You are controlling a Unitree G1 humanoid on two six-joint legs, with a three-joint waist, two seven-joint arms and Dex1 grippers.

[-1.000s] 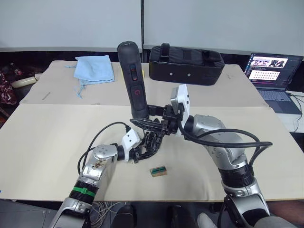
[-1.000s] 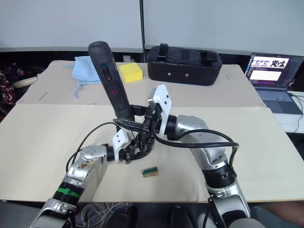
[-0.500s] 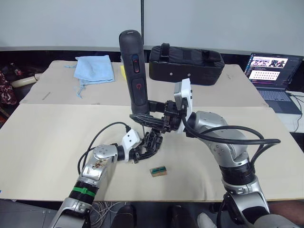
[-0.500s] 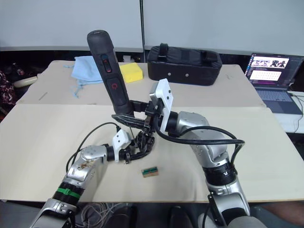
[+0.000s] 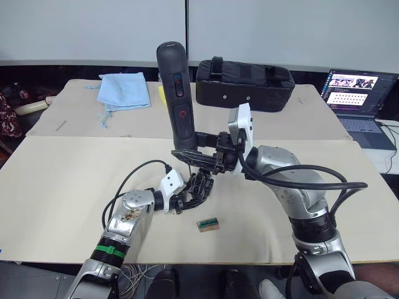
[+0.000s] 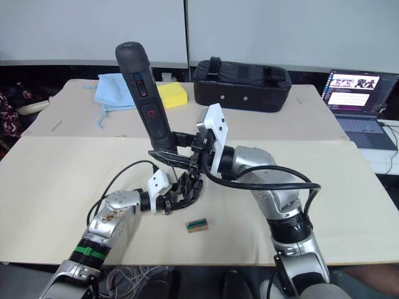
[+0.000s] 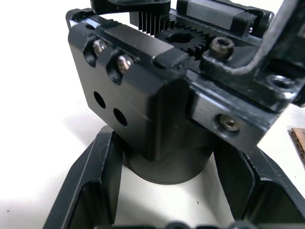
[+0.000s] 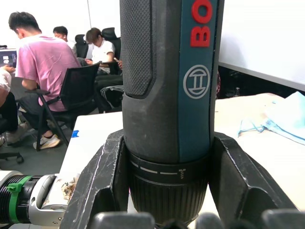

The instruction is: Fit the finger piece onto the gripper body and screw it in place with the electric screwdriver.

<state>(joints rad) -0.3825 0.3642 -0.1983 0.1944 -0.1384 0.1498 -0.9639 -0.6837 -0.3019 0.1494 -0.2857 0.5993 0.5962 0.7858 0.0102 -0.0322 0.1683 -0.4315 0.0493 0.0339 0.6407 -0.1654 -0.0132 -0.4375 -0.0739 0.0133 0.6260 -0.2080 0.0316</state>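
I see a beige table (image 5: 56, 187) below a white wall (image 5: 93, 28); behind, seated people on office chairs (image 8: 71, 90) (right wrist view).

Left gripper (image 5: 187, 198): lying low near the table, forearm reaching forward and inward, fingers (image 7: 90, 191) clamping the rounded base of the gripper body (image 7: 162, 109) from both sides. Right gripper (image 5: 194, 152): reaching in from the right, elbow bent, wrist turned sideways, fingers (image 8: 102, 181) gripping the upright electric screwdriver (image 5: 176, 93) near its lower end, just above the left gripper.
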